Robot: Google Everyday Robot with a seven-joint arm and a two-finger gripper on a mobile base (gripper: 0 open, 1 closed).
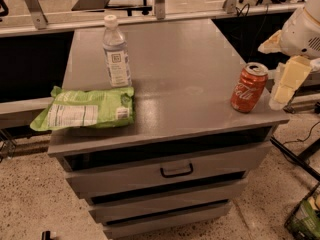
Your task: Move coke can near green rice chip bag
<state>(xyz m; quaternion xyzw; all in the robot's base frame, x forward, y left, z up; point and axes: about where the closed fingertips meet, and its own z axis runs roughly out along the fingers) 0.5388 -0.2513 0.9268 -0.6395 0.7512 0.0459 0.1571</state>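
The coke can (248,88) is red-orange with white script and a silver top. It stands upright near the right front corner of the grey cabinet top (180,69). The green rice chip bag (85,108) lies flat at the left front edge, its white label panel facing up and its left end hanging over the edge. My gripper (270,76) hangs just right of the can at the cabinet's right edge. It is open and empty. One cream finger (287,81) is beside the can and does not touch it.
A clear water bottle (116,54) with a white cap stands upright behind the bag. The cabinet has drawers below with a black handle (176,172). Metal rails and chair legs stand at the back. A wire basket (305,216) sits on the floor at the lower right.
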